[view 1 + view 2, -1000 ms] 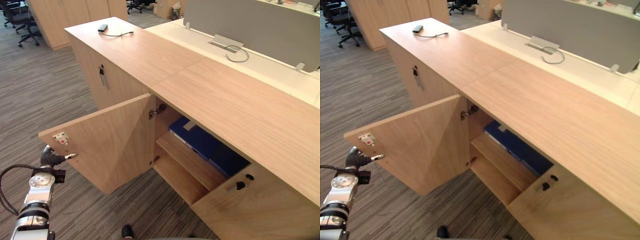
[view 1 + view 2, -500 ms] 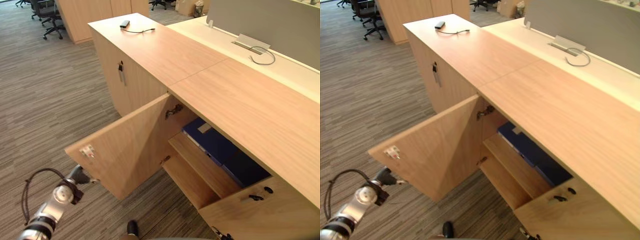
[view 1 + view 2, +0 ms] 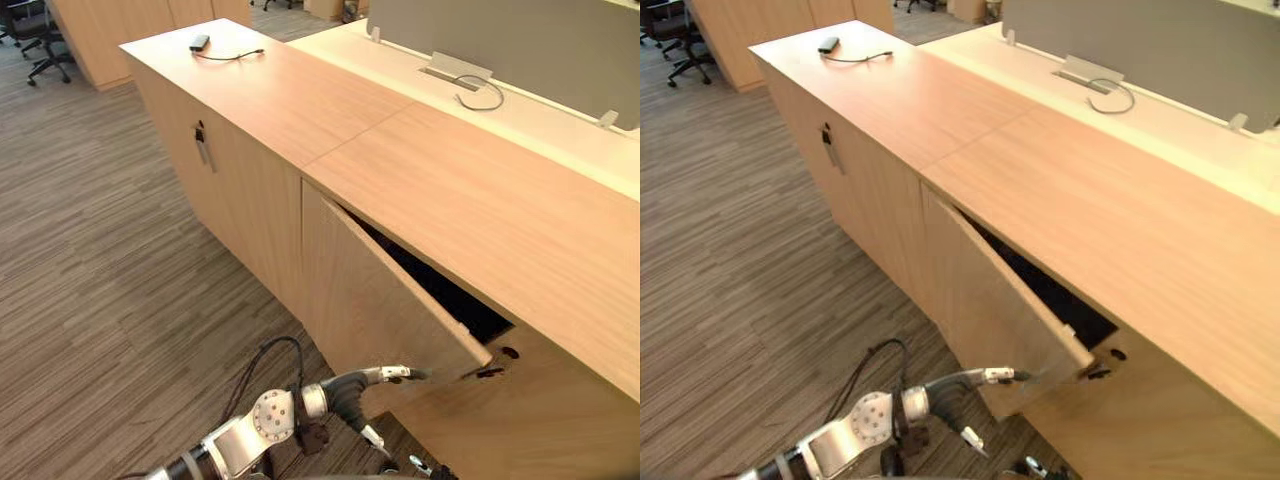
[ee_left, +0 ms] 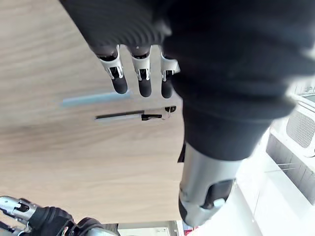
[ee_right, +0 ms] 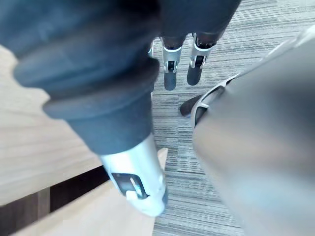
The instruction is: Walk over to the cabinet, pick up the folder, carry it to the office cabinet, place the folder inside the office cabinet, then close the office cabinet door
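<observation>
Left eye view: reaches left hand (image 3: 388, 375) to lower free corner of office cabinet door (image 3: 380, 290), fingers straight, close together, clasping nothing. Shows door ajar, 1 dark gap under cabinet top (image 3: 480, 190). Cannot tell folder's place behind it. Hangs right hand (image 5: 169, 78) above carpet (image 3: 100, 250), fingers straight.

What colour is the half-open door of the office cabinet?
The wooden cabinet door is light brown, wood-grained; left eye view.

Nothing can be read. The office cabinet door (image 3: 388, 300) shows bare wood grain. Any print on the small dark device (image 3: 200, 43) is too small to tell.
</observation>
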